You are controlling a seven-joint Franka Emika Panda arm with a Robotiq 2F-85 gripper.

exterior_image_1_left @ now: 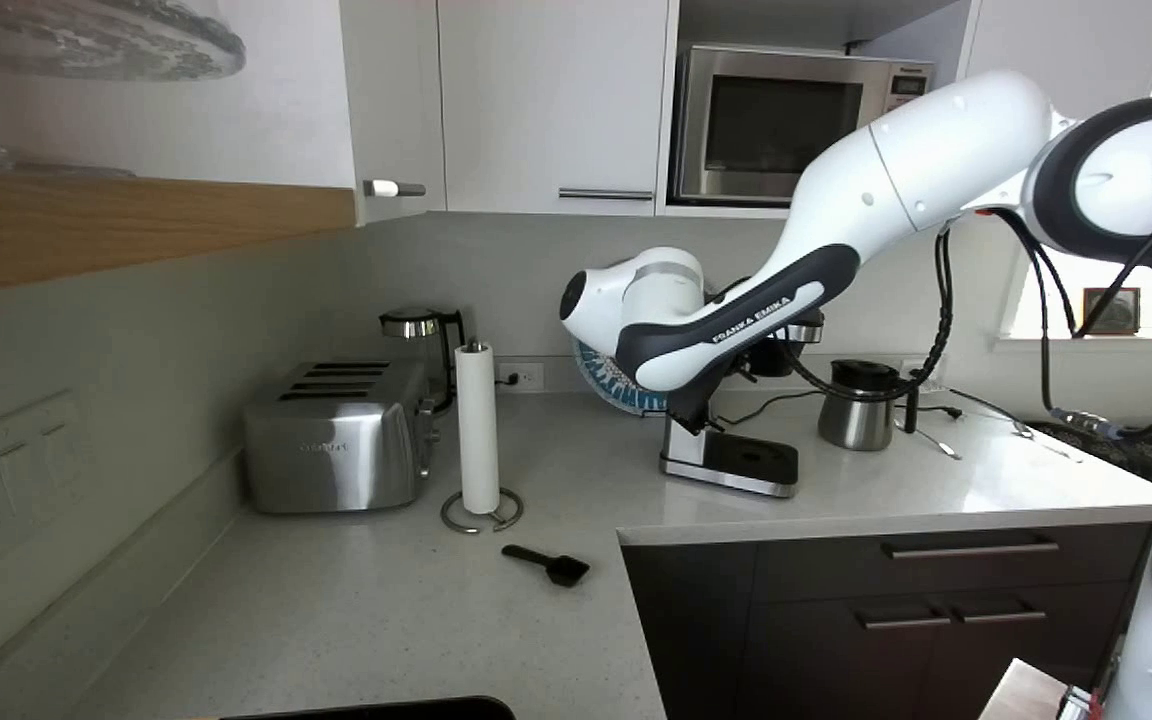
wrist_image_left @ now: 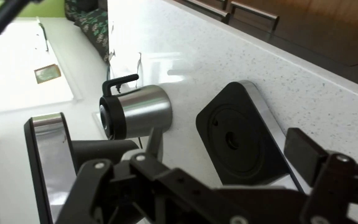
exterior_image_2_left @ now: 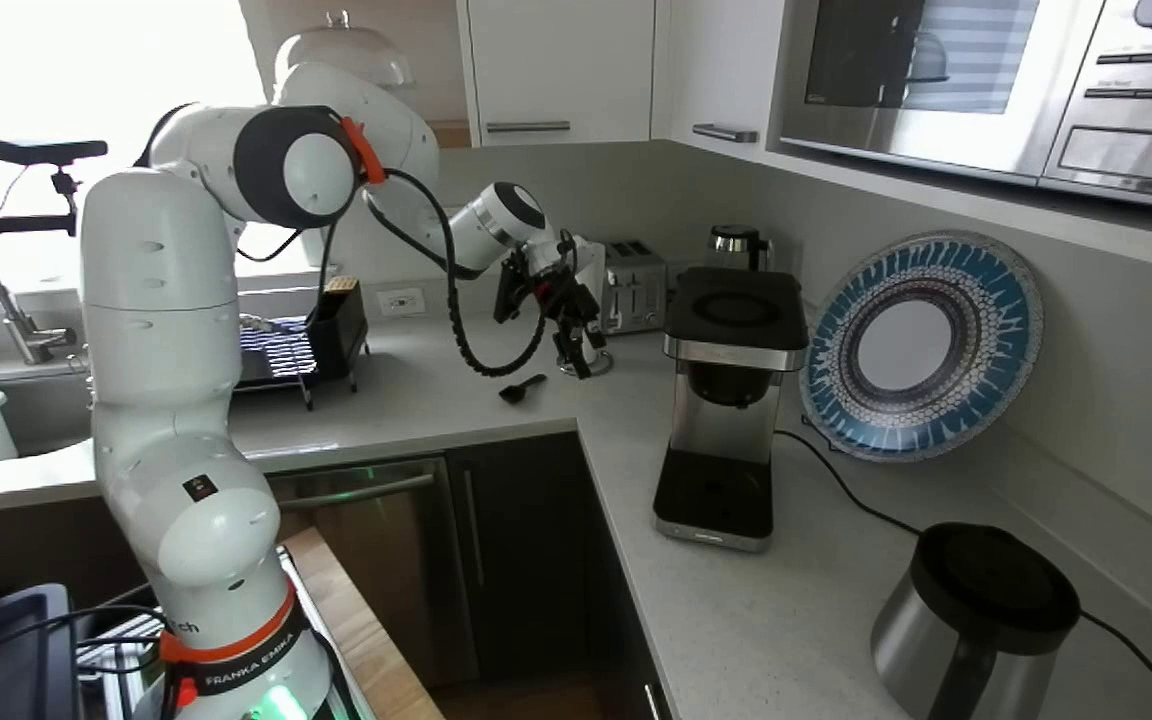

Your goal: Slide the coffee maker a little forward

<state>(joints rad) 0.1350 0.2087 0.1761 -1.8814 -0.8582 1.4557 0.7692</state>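
The coffee maker (exterior_image_2_left: 721, 490) stands upright on the counter, with a black top, a silver band and a flat black base. In an exterior view its base (exterior_image_1_left: 751, 462) shows, while the arm hides much of its upper part. In the wrist view its black base (wrist_image_left: 231, 137) lies beyond the fingers, and part of its silver-and-black top (wrist_image_left: 53, 155) shows at the lower left. My gripper (wrist_image_left: 228, 146) is open, with its fingers wide apart and nothing held. In an exterior view my gripper (exterior_image_2_left: 586, 358) hangs above the counter beside the coffee maker, apparently apart from it.
A metal jug (exterior_image_2_left: 976, 625) stands near the coffee maker. A blue patterned plate (exterior_image_2_left: 921, 345) leans on the wall behind it, with a cord (exterior_image_2_left: 861, 500) alongside. A toaster (exterior_image_1_left: 326, 450), paper-towel roll (exterior_image_1_left: 479, 430) and black scoop (exterior_image_1_left: 561, 570) are on the adjoining counter.
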